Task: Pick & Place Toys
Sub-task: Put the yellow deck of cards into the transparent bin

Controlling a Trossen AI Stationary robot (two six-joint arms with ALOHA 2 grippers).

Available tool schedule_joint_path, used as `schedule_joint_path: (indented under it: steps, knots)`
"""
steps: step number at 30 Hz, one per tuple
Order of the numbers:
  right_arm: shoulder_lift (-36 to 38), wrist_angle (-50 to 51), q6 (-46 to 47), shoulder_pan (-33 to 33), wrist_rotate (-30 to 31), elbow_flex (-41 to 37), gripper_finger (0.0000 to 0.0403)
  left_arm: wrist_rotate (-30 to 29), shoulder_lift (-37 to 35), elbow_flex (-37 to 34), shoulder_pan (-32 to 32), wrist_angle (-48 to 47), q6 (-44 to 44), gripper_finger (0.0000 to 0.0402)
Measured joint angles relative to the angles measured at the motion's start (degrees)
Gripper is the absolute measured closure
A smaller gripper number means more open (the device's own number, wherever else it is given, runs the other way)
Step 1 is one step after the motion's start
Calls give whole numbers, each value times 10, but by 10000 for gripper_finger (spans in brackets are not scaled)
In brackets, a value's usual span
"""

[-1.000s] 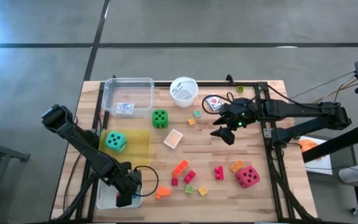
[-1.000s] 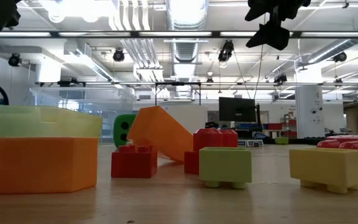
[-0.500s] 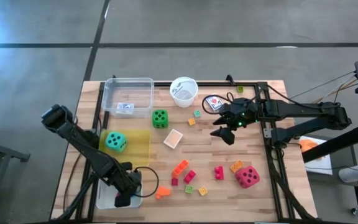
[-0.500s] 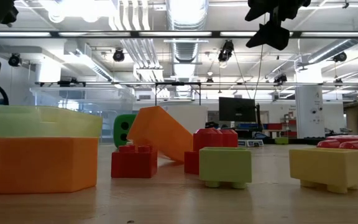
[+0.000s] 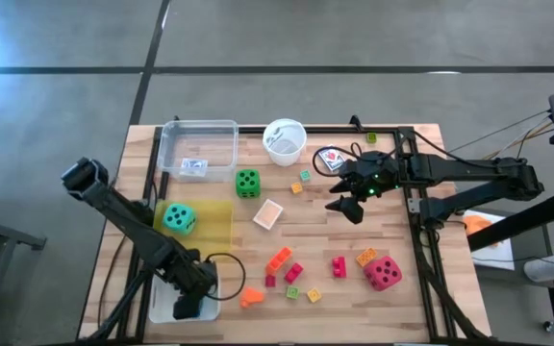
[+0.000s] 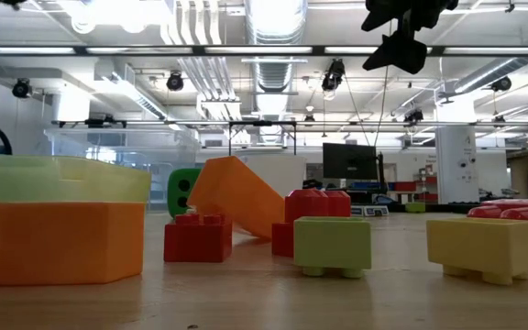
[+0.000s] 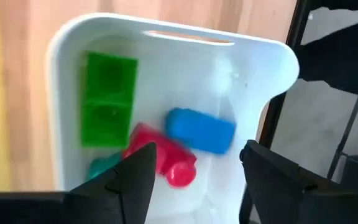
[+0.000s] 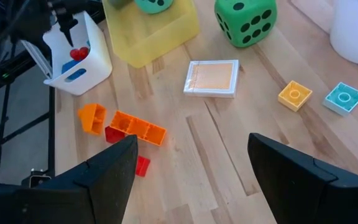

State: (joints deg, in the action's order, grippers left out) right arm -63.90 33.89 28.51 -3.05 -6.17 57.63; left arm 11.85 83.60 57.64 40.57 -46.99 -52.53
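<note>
White tray (image 7: 166, 31) at the near-left corner of the worktop (image 5: 354, 298) already has blocks in it: green block (image 7: 109, 98), blue block (image 7: 201, 129), red block (image 7: 160, 163), and a bit of teal at the edge. Left hand (image 5: 187, 306) hangs right over that tray, fingers (image 7: 132, 180) spread, nothing between them. Looks to me like the drop-off step is done or just finishing on that side.

Right hand (image 5: 346, 204) hovers over the mid-right of the worktop, clear of the surface, released and empty; in its wrist view the gap between the fingers (image 8: 107, 171) shows only bare wood.

Lots left loose: orange block (image 5: 278, 258), small orange piece (image 5: 250, 298) just beside the tray, red blocks (image 5: 293, 273), yellow block (image 5: 314, 294), red die (image 5: 384, 272), green die (image 5: 247, 182), a card pack (image 5: 268, 214) mid-worktop. Teal die (image 5: 179, 219) sits on the yellow tray (image 5: 214, 231).

My read: task is early to mid. Next move for the left arm would be to lift clear of the tray wall, then go for the closest piece, probably the small orange one. It's near the tray rim, so the approach needs to come from above without clipping the tray.
</note>
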Motion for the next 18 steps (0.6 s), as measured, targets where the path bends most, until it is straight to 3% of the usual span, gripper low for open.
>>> schedule_joint_path:
  steps: [5,10,15,18]
  knots:
    - [0,-1,0,0,0,0,106,-40,-27,46,-22,-88,-1,172]
    - [0,-2,0,0,1,0,106,-81,-38,85,-77,-98,0,172]
    - [0,-3,9,0,1,0,106,-47,-20,100,-188,-77,3,172]
    - [0,-3,21,0,2,0,106,-5,5,100,-246,-19,23,172]
